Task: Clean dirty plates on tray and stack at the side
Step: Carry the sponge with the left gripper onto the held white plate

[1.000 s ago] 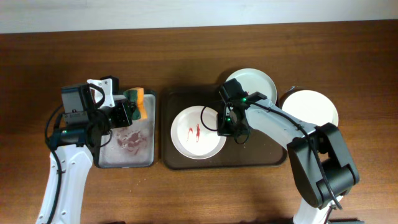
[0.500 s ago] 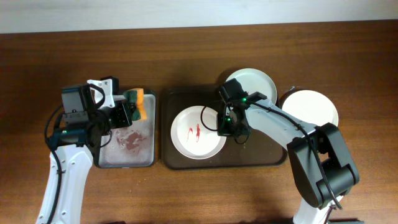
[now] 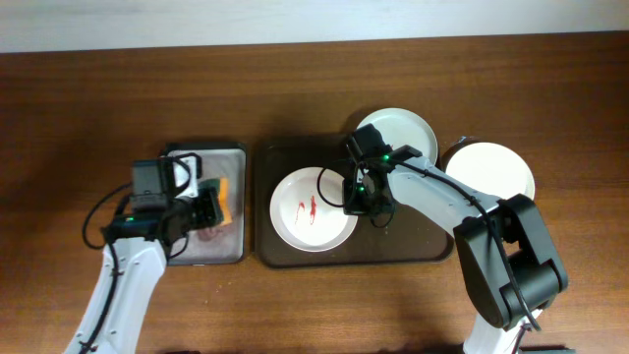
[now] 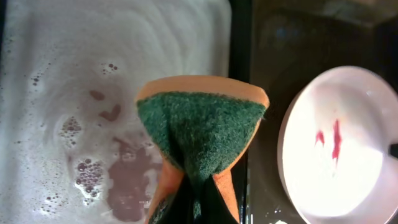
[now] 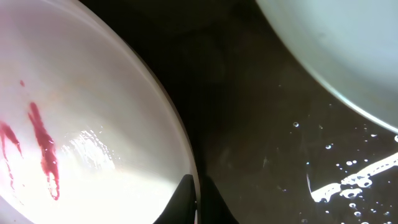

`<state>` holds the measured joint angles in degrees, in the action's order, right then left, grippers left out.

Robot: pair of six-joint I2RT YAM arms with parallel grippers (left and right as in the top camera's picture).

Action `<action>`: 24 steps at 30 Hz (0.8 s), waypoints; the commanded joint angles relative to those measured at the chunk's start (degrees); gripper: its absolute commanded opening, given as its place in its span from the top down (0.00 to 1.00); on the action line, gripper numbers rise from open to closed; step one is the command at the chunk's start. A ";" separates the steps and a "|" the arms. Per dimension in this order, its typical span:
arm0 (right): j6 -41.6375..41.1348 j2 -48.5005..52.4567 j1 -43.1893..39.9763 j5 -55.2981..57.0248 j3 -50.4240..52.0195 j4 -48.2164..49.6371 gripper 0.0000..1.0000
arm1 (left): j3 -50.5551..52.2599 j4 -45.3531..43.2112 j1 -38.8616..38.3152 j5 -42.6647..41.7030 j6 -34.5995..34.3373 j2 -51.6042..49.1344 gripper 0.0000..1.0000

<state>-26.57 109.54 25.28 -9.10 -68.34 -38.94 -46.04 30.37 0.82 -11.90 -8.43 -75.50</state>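
A white plate (image 3: 313, 209) with red sauce smears lies on the left of the dark brown tray (image 3: 418, 234). My right gripper (image 3: 355, 200) is shut on this plate's right rim; in the right wrist view its fingers (image 5: 198, 200) pinch the edge of the plate (image 5: 81, 124). A pale mint plate (image 3: 395, 130) sits at the tray's back right edge. A clean white plate (image 3: 489, 172) lies on the table to the right. My left gripper (image 3: 208, 206) is shut on a green and orange sponge (image 4: 199, 130), held over the right edge of the grey tray (image 4: 93, 62).
The grey metal tray (image 3: 187, 254) holds foam and reddish water. The mint plate (image 5: 336, 43) lies close behind the right gripper. The brown tray's floor (image 5: 249, 124) is wet with droplets.
My left arm has moved down and toward the front of the table, carrying the sponge from the back of the grey tray along its right edge, nearer the smeared plate. The right arm has not moved.
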 commanded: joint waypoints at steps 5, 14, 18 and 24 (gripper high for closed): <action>0.13 0.46 -0.17 2.47 0.74 -0.74 0.96 | 0.26 -1.01 -7.54 10.84 -5.05 -4.79 1.00; 0.13 0.46 -0.17 2.47 0.74 -0.70 0.96 | 0.26 -4.61 -11.63 3.93 -5.03 -9.99 1.00; 0.13 0.46 -0.17 2.47 0.74 -0.72 0.96 | 0.26 -5.51 -13.60 3.93 -5.03 -9.99 1.00; 0.13 0.46 -0.17 2.47 0.74 -0.74 0.96 | 0.24 -5.95 -14.16 4.09 -5.03 -9.99 1.00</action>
<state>-26.57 109.54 25.28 -9.10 -68.34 -38.96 -45.95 24.95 -12.80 -5.58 -13.10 -85.17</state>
